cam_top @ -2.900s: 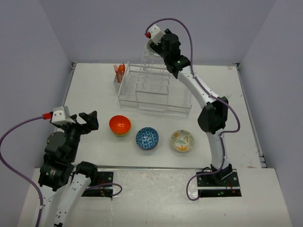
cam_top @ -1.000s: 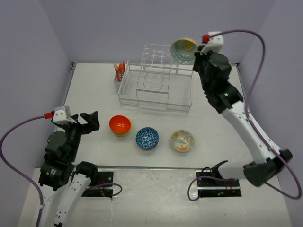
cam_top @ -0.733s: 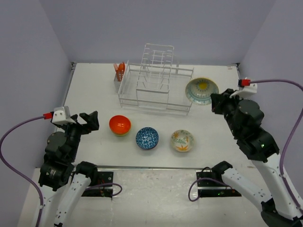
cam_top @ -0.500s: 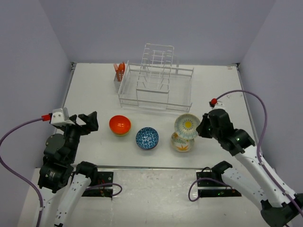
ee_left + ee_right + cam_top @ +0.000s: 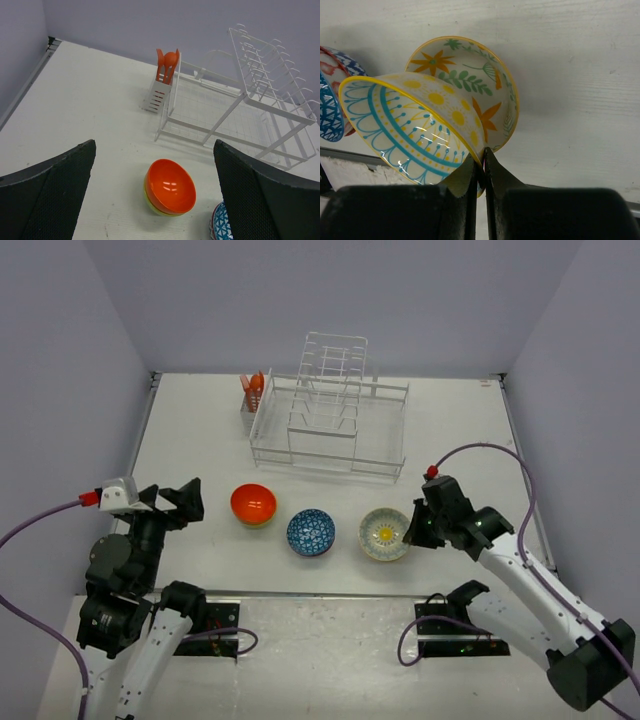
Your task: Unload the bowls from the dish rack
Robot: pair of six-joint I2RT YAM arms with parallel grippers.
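Observation:
My right gripper is shut on the rim of the white bowl with a yellow centre. That bowl tilts over the orange-leaf bowl, which stands on the table and is covered in the top view. A plain orange bowl sits nested in a lime green one. The blue patterned bowl stands between the two stacks. My left gripper hangs open above the table near the orange bowl. The white wire dish rack holds no bowls.
A small cup on the rack's left side holds orange utensils. The three bowl spots form a row between the rack and the arm bases. Purple walls close in the table on three sides.
My right arm carried the yellow-centred bowl from the top of the rack's raised tier down to the front right, over the leaf bowl. The left arm shifted only slightly.

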